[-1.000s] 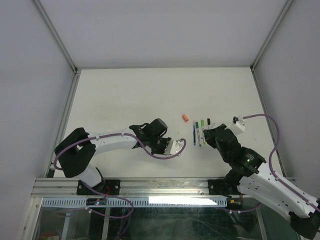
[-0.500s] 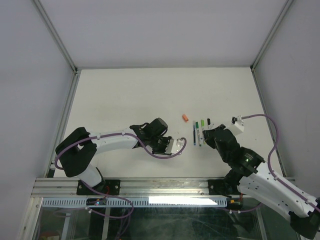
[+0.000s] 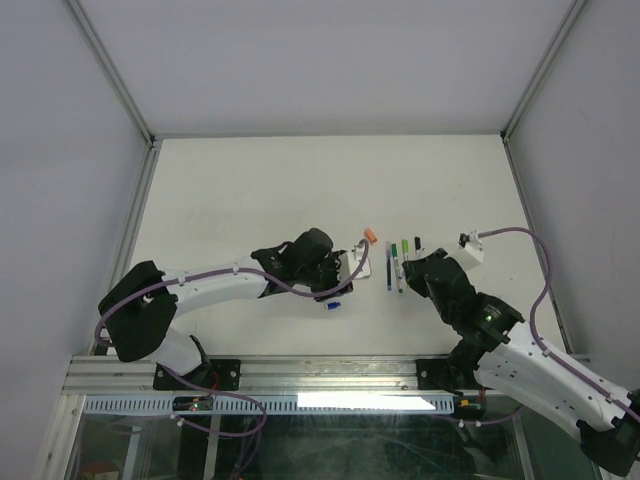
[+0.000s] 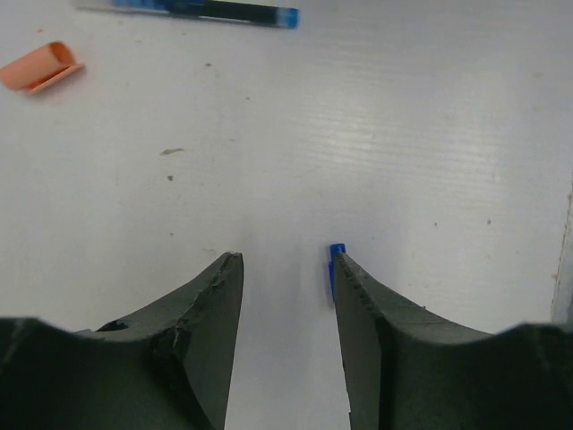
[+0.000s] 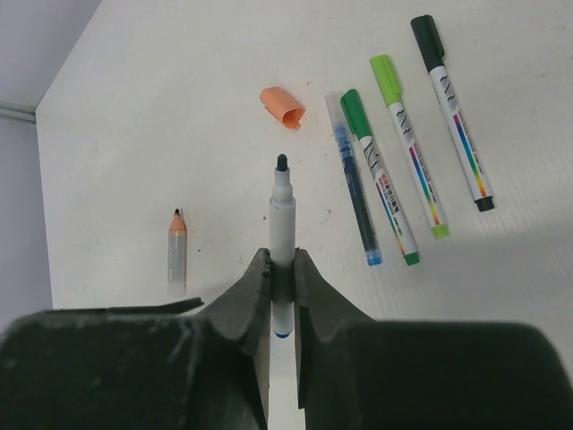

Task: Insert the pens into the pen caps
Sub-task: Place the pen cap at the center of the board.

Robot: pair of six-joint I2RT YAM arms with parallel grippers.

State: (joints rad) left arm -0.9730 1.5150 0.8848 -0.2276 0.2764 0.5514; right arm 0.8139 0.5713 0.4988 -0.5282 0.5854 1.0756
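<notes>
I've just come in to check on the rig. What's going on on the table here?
The right gripper is shut on an uncapped white-barrelled pen with a dark tip, tip pointing forward. The left gripper is open just above the white table. A small blue cap sits by one of its fingers, but I cannot tell whether they touch. Four capped pens lie in a row nearby, with a loose orange cap beside them.

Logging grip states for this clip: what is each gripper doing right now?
Left gripper: open, gripping nothing; a blue cap lies beside one fingertip.
Right gripper: closed on an uncapped pen.
</notes>
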